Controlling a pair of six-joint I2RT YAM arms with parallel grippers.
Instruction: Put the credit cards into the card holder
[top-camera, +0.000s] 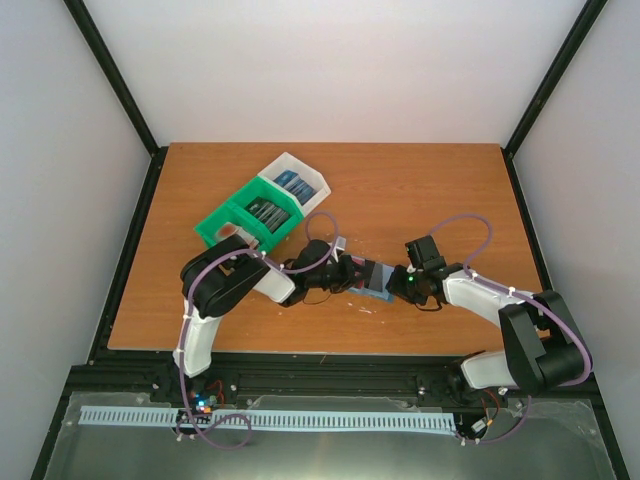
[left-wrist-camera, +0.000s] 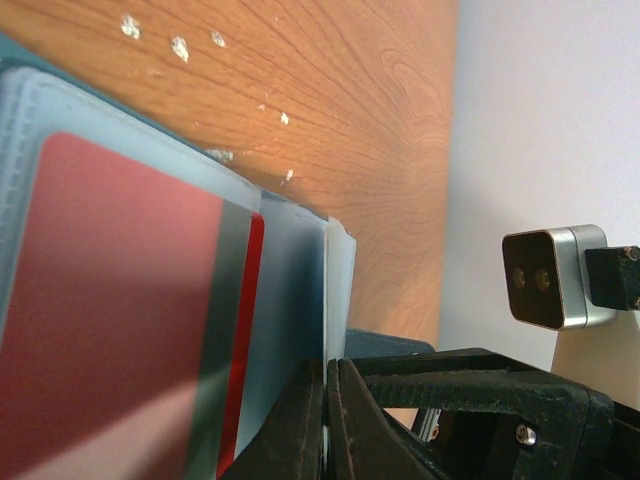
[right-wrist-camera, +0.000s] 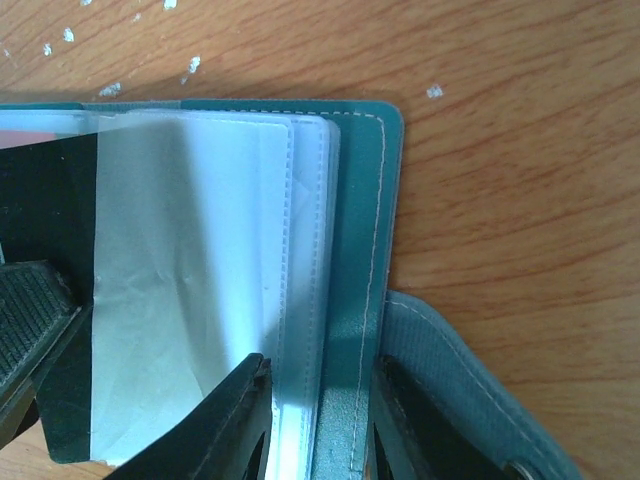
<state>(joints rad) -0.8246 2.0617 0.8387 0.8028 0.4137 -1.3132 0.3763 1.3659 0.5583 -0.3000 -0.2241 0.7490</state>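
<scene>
The left gripper is pinched fully shut. A pale edge of the clear sleeve runs down into the seam between its fingers, but I cannot tell whether it is actually nipped there. Just beside those fingers, on the side away from the bare table, lies the red credit card. It is flat against the sleeve and its grey band and red stripe face the fingers. The band runs roughly across the way the fingers point, so the card's long axis is across the gripper, not in line with it. Whether the card is under the film or only on top of it is not clear.

The right gripper comes from the opposite side. Its jaws straddle the stitched teal cover and the stack of sleeves, resting part open over the card holder at its spine edge, with one loose sleeve leaf lifted towards the left arm.

From above, the holder lies on the table between the two grippers, the left one touching it on one side and the right one on the other. The green bin and white bin stand right together behind.

The left hand is the nearer to the card. Any further seating would probably be a push along the card's length into the sleeve, while the right hand braces the spine.
</scene>
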